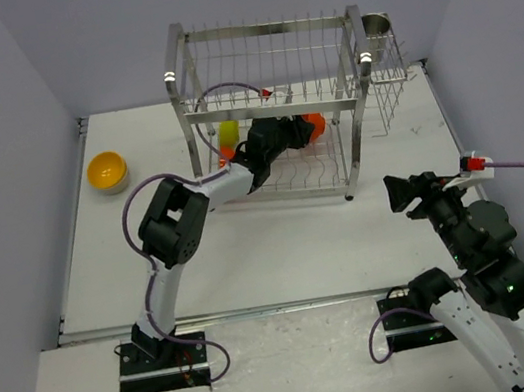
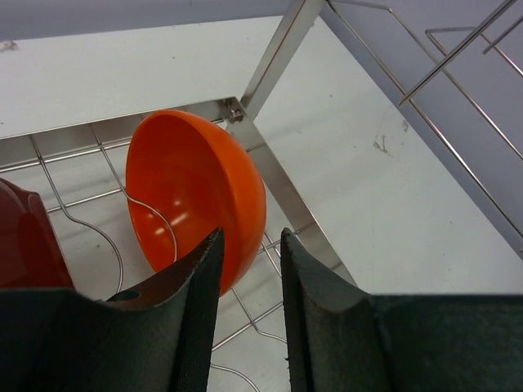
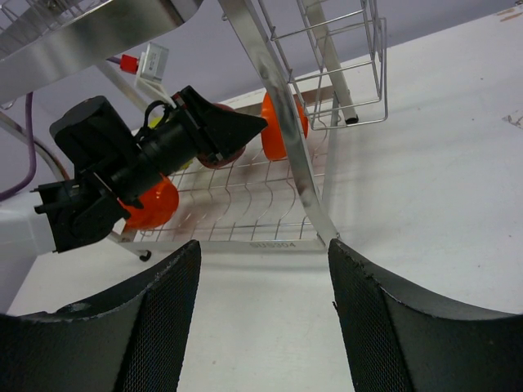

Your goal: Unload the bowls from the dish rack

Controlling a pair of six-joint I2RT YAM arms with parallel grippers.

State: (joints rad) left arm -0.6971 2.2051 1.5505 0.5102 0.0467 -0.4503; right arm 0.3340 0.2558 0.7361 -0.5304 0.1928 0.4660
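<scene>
Orange bowl (image 2: 196,188) pick.
Left gripper (image 2: 251,237) narrowly parted, empty: straddle rim, lift clear of dish rack (image 2: 282,41). Right gripper (image 3: 263,249) wide, empty.

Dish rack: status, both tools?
Left tool open inside dish rack, at orange bowl rim, no grip. Right tool open, outside rack. Rack wire crosses bowl's mouth.

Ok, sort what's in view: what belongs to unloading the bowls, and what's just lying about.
Job: rack; orange bowl and dark red bowl in it; yellow bowl on the table; left gripper, at the orange bowl.
Lying about: metal cup in the side basket; right gripper, open, clear of the rack.
</scene>
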